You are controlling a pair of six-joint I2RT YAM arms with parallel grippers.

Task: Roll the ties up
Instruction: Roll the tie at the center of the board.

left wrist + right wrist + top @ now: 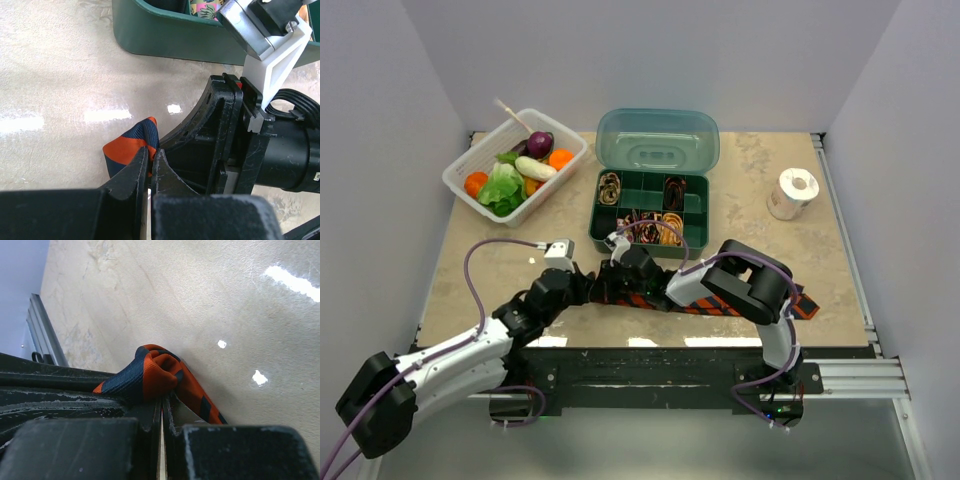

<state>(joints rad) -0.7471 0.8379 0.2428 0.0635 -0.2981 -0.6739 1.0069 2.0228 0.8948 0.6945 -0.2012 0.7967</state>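
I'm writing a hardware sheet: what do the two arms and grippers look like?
Left arm and right arm: black joint housings, white links, thin purple cables looping alongside. Left gripper and right gripper: both black, scuffed, tapering to narrow tips. A white bracket sits at the right wrist.

place: lab cell | cues: white walls (650, 60), aluminium rail (850, 375), left arm (460, 355), right arm (755, 285) bolted to table (760, 240)

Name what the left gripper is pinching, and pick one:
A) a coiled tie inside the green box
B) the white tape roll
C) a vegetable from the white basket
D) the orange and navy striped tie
D: the left wrist view shows the left gripper shut on the end of the striped tie, which lies on the table in front of the green box.
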